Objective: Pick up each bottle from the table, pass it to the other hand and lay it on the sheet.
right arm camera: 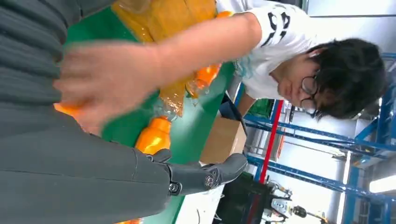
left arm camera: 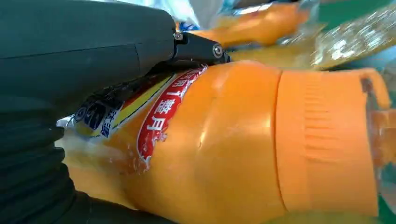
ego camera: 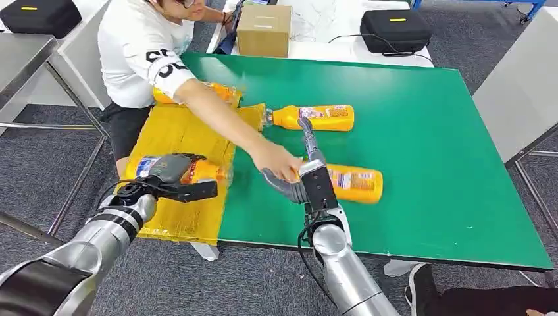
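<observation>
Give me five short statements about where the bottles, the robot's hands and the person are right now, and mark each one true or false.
1. The left hand holds an orange bottle over the yellow sheet. True.
2. The table is red. False: it is green.
3. A person's hand reaches across the table to the bottle by the right hand. True.
4. The far bottle stands upright. False: it lies on its side, neck toward the sheet.
5. The cardboard box sits on the yellow sheet. False: it sits on the white surface beyond the table.
</observation>
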Controlling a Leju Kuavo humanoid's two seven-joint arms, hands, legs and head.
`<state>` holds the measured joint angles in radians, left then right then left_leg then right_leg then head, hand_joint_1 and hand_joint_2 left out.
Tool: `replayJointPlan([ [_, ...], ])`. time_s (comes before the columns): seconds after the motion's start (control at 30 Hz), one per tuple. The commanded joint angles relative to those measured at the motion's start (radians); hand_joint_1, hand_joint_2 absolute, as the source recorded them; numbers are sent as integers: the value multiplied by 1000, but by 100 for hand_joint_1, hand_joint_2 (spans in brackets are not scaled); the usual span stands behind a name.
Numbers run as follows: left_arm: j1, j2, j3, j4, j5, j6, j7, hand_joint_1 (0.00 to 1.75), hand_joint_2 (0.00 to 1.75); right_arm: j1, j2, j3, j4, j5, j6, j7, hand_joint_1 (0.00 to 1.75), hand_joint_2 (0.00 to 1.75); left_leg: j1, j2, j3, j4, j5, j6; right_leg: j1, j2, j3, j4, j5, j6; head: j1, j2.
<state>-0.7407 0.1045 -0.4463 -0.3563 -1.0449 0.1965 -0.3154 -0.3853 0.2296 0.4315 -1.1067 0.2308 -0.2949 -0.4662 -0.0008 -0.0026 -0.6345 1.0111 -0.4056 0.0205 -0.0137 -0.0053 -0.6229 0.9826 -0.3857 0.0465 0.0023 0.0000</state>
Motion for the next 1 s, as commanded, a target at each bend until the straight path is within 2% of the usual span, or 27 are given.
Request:
replayJointPlan([
  [0.03, -33, 5, -10, 100, 15, 73, 48, 0, 175, -50, -5, 42, 67, -6, 5, 1, 0, 175, 0, 2, 2, 0, -1, -1, 0, 2, 2, 0, -1, -1, 0, 0],
  [0.17, -22, 2, 28, 91, 34, 136, 46, 0, 175, -56, -4, 50, 83, -8, 10, 3, 0, 175, 1, 1, 2, 0, -1, -1, 0, 1, 3, -1, -1, -1, 0, 0],
  [0.37, -2, -3, 106, 76, 91, 238, -28, 0, 175, -63, -3, 51, 107, -15, 6, 2, 0, 175, 1, 0, 2, 0, -1, -1, 1, 1, 2, -1, -1, -1, 0, 0],
  [0.47, 28, -19, 220, 48, 197, 305, -169, 0, 175, -63, -8, 53, 119, -9, -4, 7, 0, 175, 1, 1, 5, 0, -3, -1, 1, 2, 6, 0, -2, -2, 0, 0],
  [0.5, 48, -32, 282, 20, 266, 318, -254, 0, 175, -62, -10, 53, 123, -6, -9, 10, 0, 175, 1, 1, 5, 0, -3, -1, 1, 1, 5, -1, -2, -2, 0, 0],
  [0.53, 60, -45, 333, 7, 319, 314, -319, 0, 175, -60, -12, 54, 126, 4, -17, 19, 0, 175, 1, 1, 4, 0, -2, -1, 1, 1, 4, -1, -2, -1, 0, 0],
  [0.63, 107, -73, 394, -68, 401, 267, -383, 0, 175, -49, -19, 49, 126, 16, -31, 26, 0, 175, 1, 0, 7, -1, -4, -1, 1, 0, 8, -1, -3, -2, 0, 0],
  [0.67, 122, -79, 397, -89, 416, 253, -383, 0, 175, -45, -23, 48, 127, 17, -29, 28, 0, 175, 0, -1, 3, -1, -1, -1, 0, -1, 3, -1, -1, -1, 0, 0],
  [0.7, 153, -83, 393, -160, 476, 167, -383, 0, 175, -39, -25, 43, 124, 21, -31, 34, 0, 175, 1, -2, 6, -1, -3, -1, 1, -2, 7, -1, -3, -1, 0, 0],
  [0.73, 182, -86, 384, -221, 529, 130, -383, 0, 175, -36, -31, 44, 124, 32, -32, 43, 0, 0, 1, -1, 4, -1, -2, -1, 0, -1, 4, -1, -2, -1, 0, 0],
  [0.83, 246, -94, 365, -337, 627, 66, -383, 0, 175, -23, -47, 46, 123, 67, -49, 64, 0, 0, 1, -1, 4, 0, -2, -1, 1, -1, 4, -1, -2, -1, 0, 0],
  [1.0, 252, -99, 364, -347, 635, 67, -383, 0, 175, -20, -51, 45, 122, 72, -53, 64, 0, 0, 1, -1, 3, 0, -2, -1, 1, -1, 4, -1, -2, -2, 0, 0],
])
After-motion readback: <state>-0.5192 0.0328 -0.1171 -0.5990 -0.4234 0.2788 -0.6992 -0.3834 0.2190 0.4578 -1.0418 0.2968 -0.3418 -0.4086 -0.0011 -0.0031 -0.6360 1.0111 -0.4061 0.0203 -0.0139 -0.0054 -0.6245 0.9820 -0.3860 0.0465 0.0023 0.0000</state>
